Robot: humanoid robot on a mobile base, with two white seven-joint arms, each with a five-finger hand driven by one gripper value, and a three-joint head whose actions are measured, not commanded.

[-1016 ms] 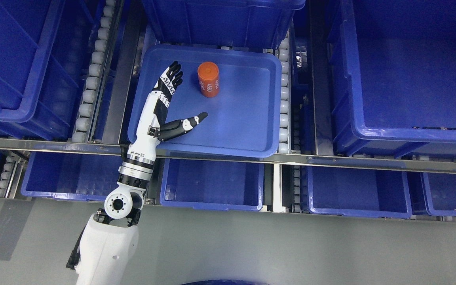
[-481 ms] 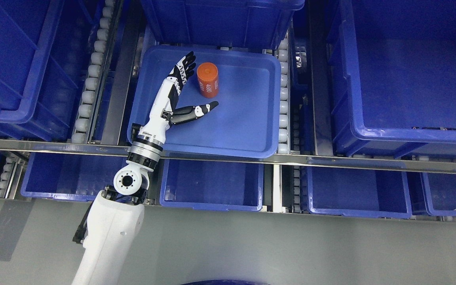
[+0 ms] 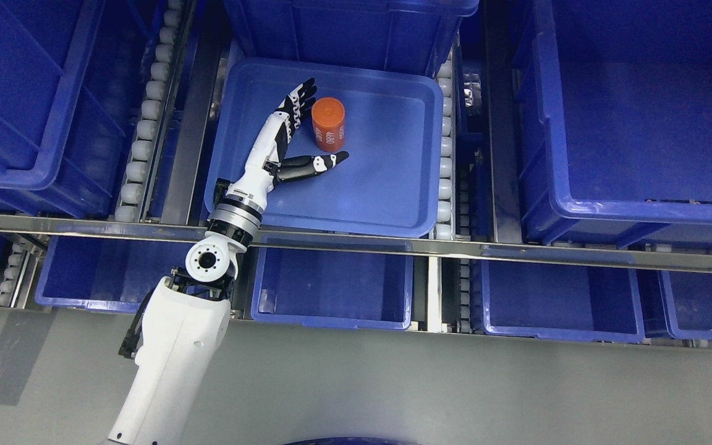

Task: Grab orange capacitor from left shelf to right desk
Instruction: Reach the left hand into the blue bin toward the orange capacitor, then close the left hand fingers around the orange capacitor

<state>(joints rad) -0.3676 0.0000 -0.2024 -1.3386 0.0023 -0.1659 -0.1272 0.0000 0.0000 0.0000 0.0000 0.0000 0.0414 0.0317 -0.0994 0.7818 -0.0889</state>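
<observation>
A single head view looks steeply down from above the shallow blue plastic tray on the roller shelf, at middling distance; deep blue plastic bins flank that tray, grey floor below it.

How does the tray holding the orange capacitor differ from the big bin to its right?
The tray is shallow with low walls; the bin is deep and much larger. The tray holds the orange capacitor and the open left hand; the bin's visible interior shows nothing. Both are blue plastic.
</observation>
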